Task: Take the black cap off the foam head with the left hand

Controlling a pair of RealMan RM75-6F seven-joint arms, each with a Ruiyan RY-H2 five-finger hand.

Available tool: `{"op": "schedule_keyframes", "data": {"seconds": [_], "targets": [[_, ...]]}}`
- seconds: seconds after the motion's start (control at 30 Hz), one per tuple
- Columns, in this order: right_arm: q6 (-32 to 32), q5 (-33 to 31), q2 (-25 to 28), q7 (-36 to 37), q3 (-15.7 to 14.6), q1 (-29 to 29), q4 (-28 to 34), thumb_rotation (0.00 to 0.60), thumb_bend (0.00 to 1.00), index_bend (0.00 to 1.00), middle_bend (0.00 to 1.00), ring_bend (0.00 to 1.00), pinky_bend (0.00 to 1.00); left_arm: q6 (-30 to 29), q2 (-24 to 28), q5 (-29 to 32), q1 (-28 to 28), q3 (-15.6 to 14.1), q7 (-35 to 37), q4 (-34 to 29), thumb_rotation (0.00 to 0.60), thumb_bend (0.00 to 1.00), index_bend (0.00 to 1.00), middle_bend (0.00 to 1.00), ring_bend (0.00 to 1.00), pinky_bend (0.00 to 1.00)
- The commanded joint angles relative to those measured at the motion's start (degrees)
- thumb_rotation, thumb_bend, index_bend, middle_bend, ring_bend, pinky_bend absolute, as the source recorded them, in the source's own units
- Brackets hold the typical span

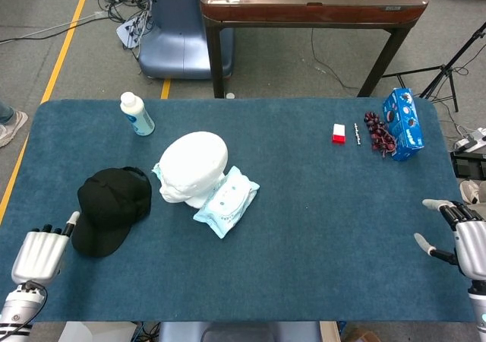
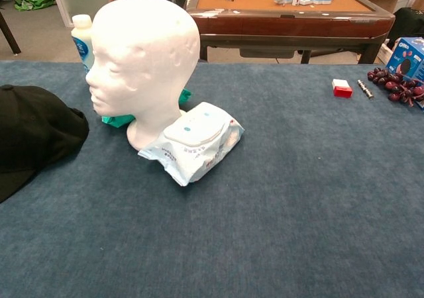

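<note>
Blue table (image 1: 319, 228). Wet-wipes pack (image 1: 225, 200) lying flat near the middle, green cloth (image 2: 119, 119) behind it. White bottle (image 1: 137, 114) upright at back left. Far right: small red-white box (image 1: 339, 133), grapes (image 1: 379, 133) touching a blue cookie box (image 1: 403, 123).
</note>
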State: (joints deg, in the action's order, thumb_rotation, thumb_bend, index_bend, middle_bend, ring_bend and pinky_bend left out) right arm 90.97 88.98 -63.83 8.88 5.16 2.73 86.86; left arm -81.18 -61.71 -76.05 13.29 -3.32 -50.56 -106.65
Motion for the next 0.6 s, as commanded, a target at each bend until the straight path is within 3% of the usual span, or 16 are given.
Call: {"op": "schedule_keyframes", "data": {"seconds": [0.03, 0.17, 0.3, 0.4, 0.6], "targets": [[0.0, 0.0, 0.0, 0.0, 0.0, 0.0, 0.0, 0.6, 0.21, 0.32, 0.38, 0.31, 0.42, -1.7, -0.6, 0.1, -0.8, 0.8, -1.3, 0.1, 0.6, 0.0, 0.0, 0.57, 0.42, 0.59], [-0.2, 0.0, 0.0, -0.3, 0.0, 0.1, 0.1, 0.6, 0.21, 0.32, 0.38, 0.31, 0.42, -4.7, -2.7, -2.0, -2.1, 2.5, 6.7, 2.2, 0.6, 0.03, 0.25, 0.57, 0.43, 0.59], [-0.7, -0.3, -0.2, -0.8, -0.1, 0.2, 0.1, 0.6, 0.21, 0.32, 0.38, 0.31, 0.42, -7.3, -4.5, -5.5, -3.4, 3.1, 16.9, 6.0, 0.6, 0.17, 0.43, 0.57, 0.43, 0.59], [-1.3, -0.5, -0.3, -1.2, -0.1, 0.5, 0.2, 0.6, 0.21, 0.32, 0.38, 0.31, 0.42, -8.8, -5.8, -6.8, -4.5, 3.3, 21.3, 8.6, 0.6, 0.25, 0.47, 0.57, 0.44, 0.59], [-2.2, -0.9, -0.4, -2.0, -0.1, 0.9, 0.2, 0.6, 0.21, 0.32, 0.38, 0.31, 0.42, -9.5, -7.3, -6.6, -5.8, 4.0, 27.7, 12.9, 0.6, 0.27, 0.5, 0.58, 0.45, 0.59]]}}
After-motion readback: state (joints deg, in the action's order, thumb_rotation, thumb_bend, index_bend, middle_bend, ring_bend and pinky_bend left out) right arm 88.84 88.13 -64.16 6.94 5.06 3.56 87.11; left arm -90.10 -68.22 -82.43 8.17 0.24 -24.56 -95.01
